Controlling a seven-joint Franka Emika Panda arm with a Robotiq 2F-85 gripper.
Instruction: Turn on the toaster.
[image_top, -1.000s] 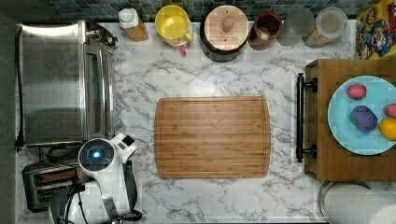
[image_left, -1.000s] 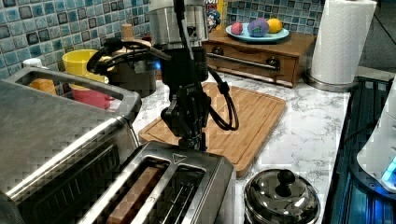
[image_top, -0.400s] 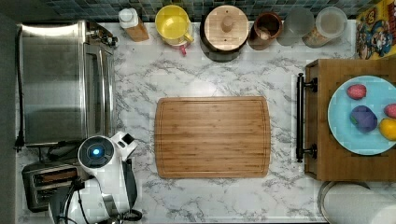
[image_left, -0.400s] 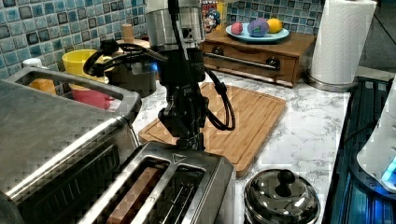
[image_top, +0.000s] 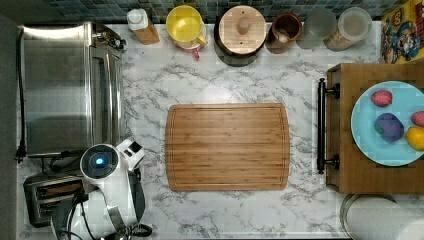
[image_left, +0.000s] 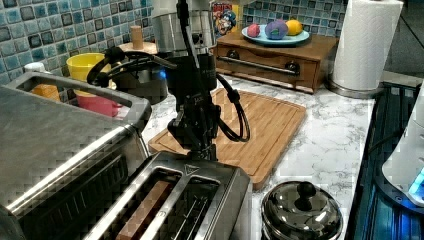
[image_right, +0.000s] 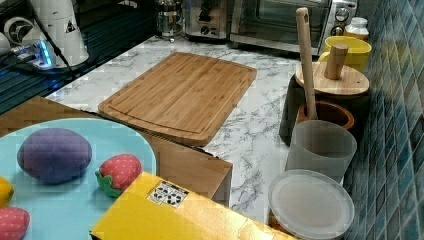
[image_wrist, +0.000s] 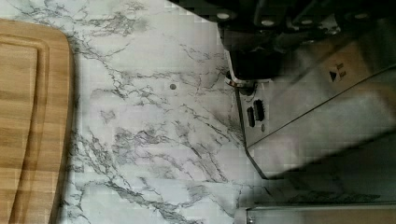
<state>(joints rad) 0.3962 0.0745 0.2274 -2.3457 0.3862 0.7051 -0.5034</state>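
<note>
Since the earlier frames the arm has sunk a little in the left view, its gripper (image_left: 202, 150) now sitting right at the far end edge of the toaster (image_left: 170, 200), where before it hung slightly higher. In the top view the wrist has hardly shifted.

Nearest in the left view, the toaster stands at the counter's (image_left: 330, 145) near left corner, a bread slice (image_left: 145, 210) in one slot, with a steel lidded pot (image_left: 300, 215) just beside it on the left view's right. The toaster oven (image_left: 60, 150) sits just beside the toaster on the left view's left. The gripper is pressed close against the toaster's end, over the lever side; whether the fingers are wide or narrow I cannot tell, as the wrist body hides them. Beyond lies the cutting board (image_left: 255, 120), and farthest the wooden box (image_left: 280, 55) bearing the plate of fruit (image_left: 275, 36).

The risk, as I judge it, is a slip: if the gripper bears on the steel housing rather than the lever, it may slide off or shove the light toaster along the counter, and the lever would not latch.
</note>
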